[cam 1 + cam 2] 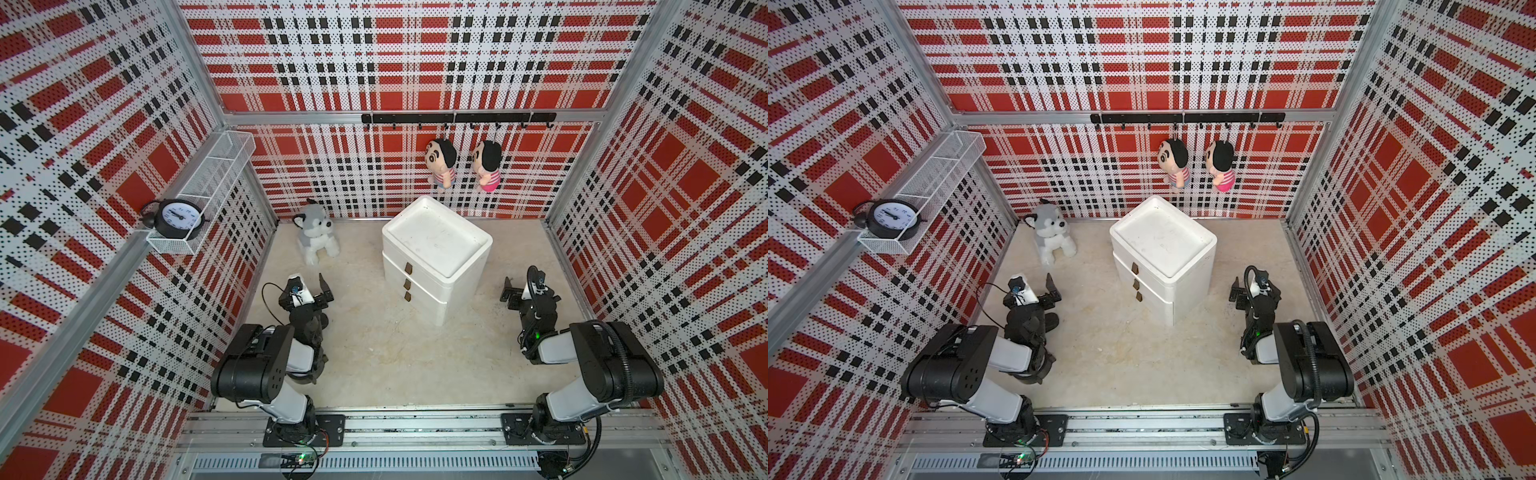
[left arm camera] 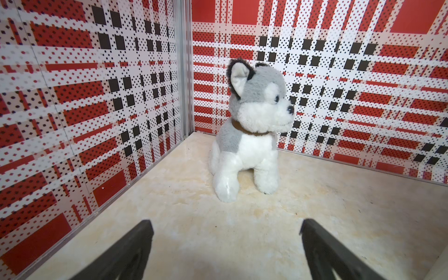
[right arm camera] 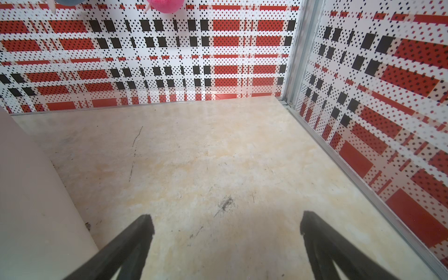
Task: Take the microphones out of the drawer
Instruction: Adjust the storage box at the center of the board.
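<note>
A white drawer cabinet [image 1: 461, 286] [image 1: 1187, 286] stands at the middle of the floor in both top views. Its three drawers, each with a brown handle [image 1: 408, 268], are shut. The microphone is hidden. My left gripper [image 1: 309, 287] [image 2: 225, 228] hovers left of the cabinet, open and empty, facing the back left corner. Right of the cabinet, my right gripper [image 1: 523, 286] [image 3: 226, 223] is open too, with only bare floor between its fingers. The cabinet's side [image 3: 29, 194] borders the right wrist view.
A grey and white husky plush [image 1: 316, 235] [image 2: 249, 135] sits in the back left corner, just ahead of the left gripper. Two dolls [image 1: 441, 163] hang from a hook rail on the back wall. A black alarm clock [image 1: 178, 217] rests in a wire shelf on the left wall.
</note>
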### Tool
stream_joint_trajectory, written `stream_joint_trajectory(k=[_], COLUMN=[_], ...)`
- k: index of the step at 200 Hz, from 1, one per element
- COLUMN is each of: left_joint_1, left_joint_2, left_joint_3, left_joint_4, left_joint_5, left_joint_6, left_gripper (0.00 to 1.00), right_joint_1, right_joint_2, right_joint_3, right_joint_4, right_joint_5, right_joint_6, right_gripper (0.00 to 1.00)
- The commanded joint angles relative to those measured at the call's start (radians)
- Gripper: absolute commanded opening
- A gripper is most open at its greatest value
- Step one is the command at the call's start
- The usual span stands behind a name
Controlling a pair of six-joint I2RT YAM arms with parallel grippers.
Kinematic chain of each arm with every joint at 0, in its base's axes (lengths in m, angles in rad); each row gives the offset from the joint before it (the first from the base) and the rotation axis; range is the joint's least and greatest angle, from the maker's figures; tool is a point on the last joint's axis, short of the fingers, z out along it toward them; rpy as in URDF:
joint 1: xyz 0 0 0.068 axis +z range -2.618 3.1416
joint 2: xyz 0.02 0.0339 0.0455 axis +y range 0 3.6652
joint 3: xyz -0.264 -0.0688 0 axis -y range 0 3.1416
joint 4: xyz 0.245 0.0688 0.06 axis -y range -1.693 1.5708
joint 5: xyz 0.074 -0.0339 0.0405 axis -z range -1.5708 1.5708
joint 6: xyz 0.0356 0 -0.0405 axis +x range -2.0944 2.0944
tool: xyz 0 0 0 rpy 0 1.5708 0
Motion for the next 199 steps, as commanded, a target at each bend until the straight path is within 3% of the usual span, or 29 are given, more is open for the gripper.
stream_joint_trajectory(k=[1, 63, 107, 124, 147, 199], left_joint_1=[0.009, -0.015, -0.102, -0.154, -0.251, -0.407], left_joint_2=[0.004, -0.046, -0.107, -0.132, -0.169, -0.205], left_joint_3=[0.008, 0.008, 0.024, 0.046, 0.1, 0.265], left_joint_4=[0.021, -0.012, -0.061, -0.099, -0.173, -0.435], left_joint_5=[0.017, -0.058, -0.235, -0.356, -0.496, -0.518], left_joint_6=[0.003, 0.013, 0.071, 0.106, 0.149, 0.096], left_gripper=[0.98, 0.98, 0.98, 0.98, 0.98, 0.98], right_joint_1=[0.007, 0.01, 0.015, 0.021, 0.028, 0.028], right_joint_2=[0.013, 0.007, -0.057, -0.098, -0.183, -0.339], right_joint_3=[0.019, 0.025, 0.038, 0.045, 0.077, 0.266], right_joint_4=[0.034, 0.016, -0.056, -0.103, -0.235, -0.706], right_joint_5=[-0.005, -0.067, -0.017, 0.0, 0.038, 0.097], right_joint_6=[-0.013, -0.044, -0.035, -0.035, -0.03, 0.055], right_gripper=[1.0, 1.0, 1.0, 1.0, 1.0, 1.0])
